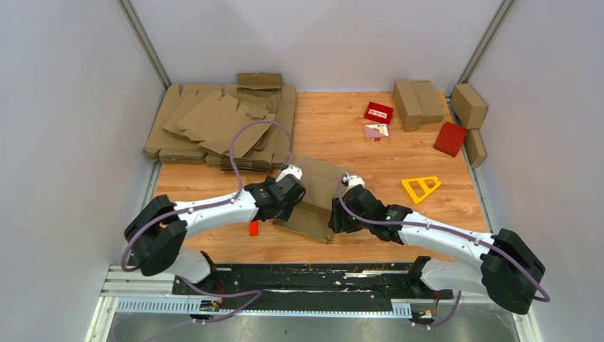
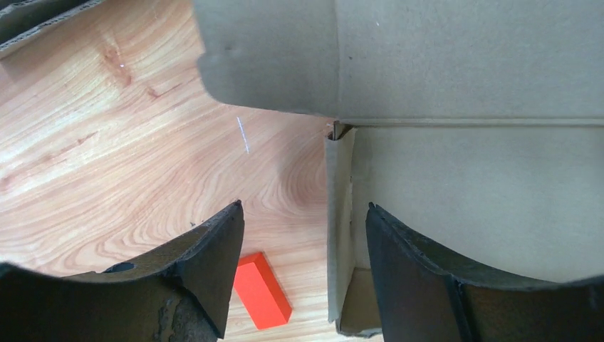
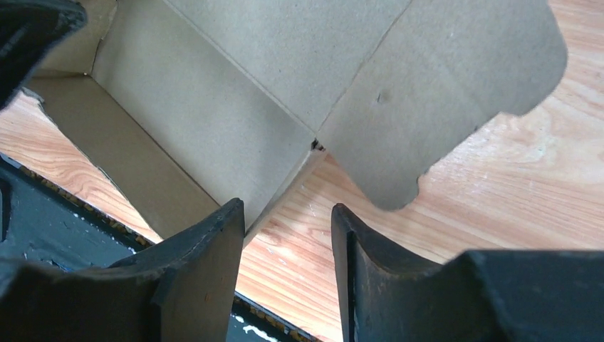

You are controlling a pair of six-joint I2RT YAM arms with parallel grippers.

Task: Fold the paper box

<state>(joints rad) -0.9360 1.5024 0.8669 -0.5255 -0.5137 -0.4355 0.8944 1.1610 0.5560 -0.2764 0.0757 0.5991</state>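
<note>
Partly inside left hand, paper box

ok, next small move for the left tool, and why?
Probably close the left tool on the paper box side wall: that wall's edge stands between its open jaws, ungripped, while the right tool sits open at the other side.

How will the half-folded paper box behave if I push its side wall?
The paper box will probably flex rather than resist: its walls look thin and single-sheet. Hollow and likely light, it may slide on the smooth table. The loose flap may swing on its crease.
</note>
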